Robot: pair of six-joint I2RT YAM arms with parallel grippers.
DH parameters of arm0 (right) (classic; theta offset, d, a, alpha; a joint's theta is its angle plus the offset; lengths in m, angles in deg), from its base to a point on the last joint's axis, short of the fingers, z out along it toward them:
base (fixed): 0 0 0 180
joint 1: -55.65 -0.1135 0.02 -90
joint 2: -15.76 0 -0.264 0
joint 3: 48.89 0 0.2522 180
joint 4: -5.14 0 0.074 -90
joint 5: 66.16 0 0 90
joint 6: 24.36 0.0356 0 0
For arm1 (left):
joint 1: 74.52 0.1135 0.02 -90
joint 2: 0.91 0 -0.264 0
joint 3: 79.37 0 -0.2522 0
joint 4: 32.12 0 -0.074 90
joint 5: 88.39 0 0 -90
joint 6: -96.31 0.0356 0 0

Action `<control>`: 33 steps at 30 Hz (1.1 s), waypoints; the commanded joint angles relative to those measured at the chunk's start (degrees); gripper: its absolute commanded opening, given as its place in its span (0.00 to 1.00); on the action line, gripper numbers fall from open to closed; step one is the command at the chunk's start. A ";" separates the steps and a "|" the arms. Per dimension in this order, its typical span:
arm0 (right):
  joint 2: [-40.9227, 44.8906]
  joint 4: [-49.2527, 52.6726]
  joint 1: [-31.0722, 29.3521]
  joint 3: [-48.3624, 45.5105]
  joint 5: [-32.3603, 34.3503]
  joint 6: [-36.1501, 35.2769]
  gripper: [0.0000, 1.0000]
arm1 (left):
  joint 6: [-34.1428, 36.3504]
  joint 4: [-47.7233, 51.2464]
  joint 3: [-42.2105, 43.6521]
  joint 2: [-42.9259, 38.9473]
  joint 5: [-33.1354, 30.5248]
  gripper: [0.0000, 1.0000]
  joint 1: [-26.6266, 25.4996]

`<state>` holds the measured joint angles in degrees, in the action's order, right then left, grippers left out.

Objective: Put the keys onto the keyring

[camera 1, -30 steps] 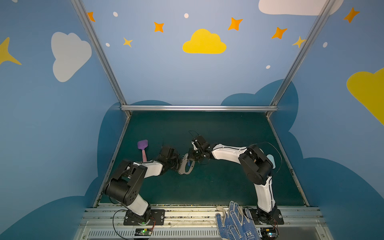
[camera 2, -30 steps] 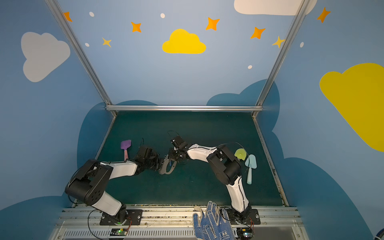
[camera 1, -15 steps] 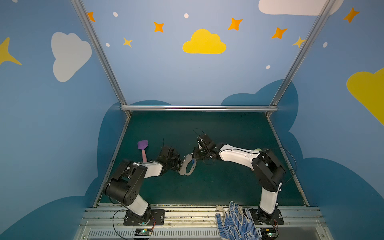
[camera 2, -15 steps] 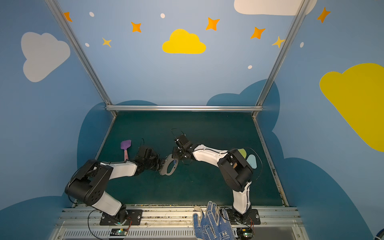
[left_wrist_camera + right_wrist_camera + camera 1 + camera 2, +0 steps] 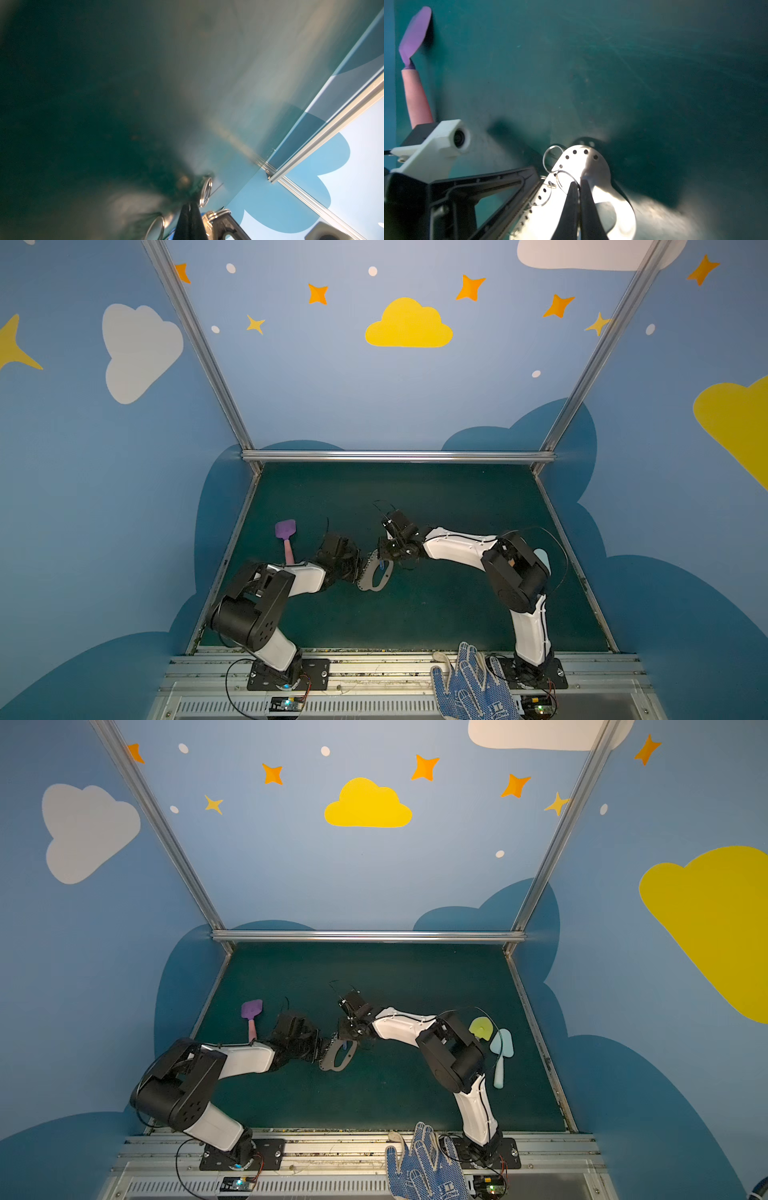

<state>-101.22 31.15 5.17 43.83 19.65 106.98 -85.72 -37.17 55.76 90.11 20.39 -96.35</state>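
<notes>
Jaws shut on both arms, meeting mid-frame.
Holed edge of flat grey D-shaped keyring plate (image 5: 583,160) is held by left gripper (image 5: 358,570); small blue key tag (image 5: 381,563) lies just below right gripper (image 5: 385,554), the nearer one.

I see a silvery grey keyring (image 5: 588,166) with a row of dark holes. The spatula (image 5: 286,537) has a purple head and a pink handle. The mat (image 5: 415,622) is dark green, and the glove (image 5: 473,686) is blue with pale dots.
</notes>
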 commanded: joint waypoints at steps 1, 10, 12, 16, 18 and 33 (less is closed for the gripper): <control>-0.70 -3.05 -0.65 -0.19 -2.18 0.42 0.00 | -0.07 -1.56 0.18 0.56 0.64 0.04 -0.36; -2.45 -4.24 -1.53 0.23 -4.64 2.12 0.00 | -0.57 -2.29 0.26 0.48 0.36 0.04 -0.67; -2.24 -4.12 -1.88 0.05 -4.58 2.01 0.00 | -0.70 -2.30 0.35 0.17 0.12 0.04 -0.65; -1.41 -4.77 -2.06 -1.03 -4.36 1.90 0.00 | -0.78 -2.29 0.35 -0.33 -0.37 0.04 -0.61; -1.62 -4.13 -2.12 -0.76 -4.17 1.98 0.00 | -0.86 -2.45 0.35 -0.32 -0.42 0.04 -0.65; -3.34 -2.34 -2.74 0.31 -4.63 0.18 0.00 | -3.18 -6.15 1.34 0.11 -1.02 0.04 -0.67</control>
<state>-102.47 27.91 3.64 43.74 16.18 108.22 -88.03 -39.31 57.03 90.11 18.25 -96.37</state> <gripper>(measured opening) 0.055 0.047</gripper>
